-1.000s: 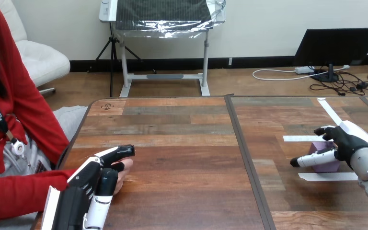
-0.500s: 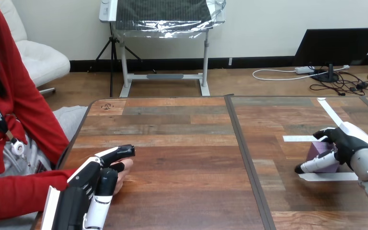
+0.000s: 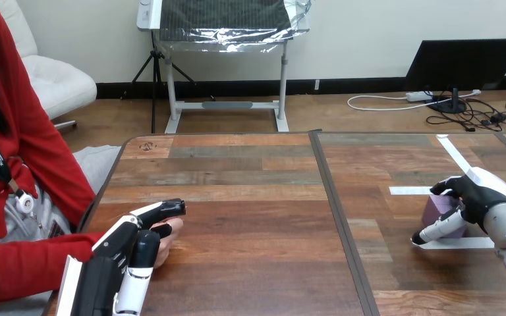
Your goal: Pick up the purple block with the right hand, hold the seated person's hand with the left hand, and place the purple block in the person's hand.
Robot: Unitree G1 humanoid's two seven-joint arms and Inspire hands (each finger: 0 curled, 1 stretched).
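Note:
The purple block (image 3: 437, 210) stands on the table at the right, between white tape strips. My right hand (image 3: 479, 195) is curled round it: the black fingers hook over its top and far side, and the thumb lies along its near face. At the lower left, my left hand (image 3: 122, 247) lies over the person's hand (image 3: 172, 228). Its fingers curl over the top and its thumb sits at the near side. Only the person's fingertips stick out between them, held above the table.
White tape strips (image 3: 410, 191) mark the table around the block. A dark seam (image 3: 342, 224) splits the tabletop down its middle. The person's red sleeve (image 3: 20, 266) comes in at the left edge.
My right hand's thumb has swung right and nearer, drawing in against the block's near face. The block, my left hand and the person's hand have stayed put.

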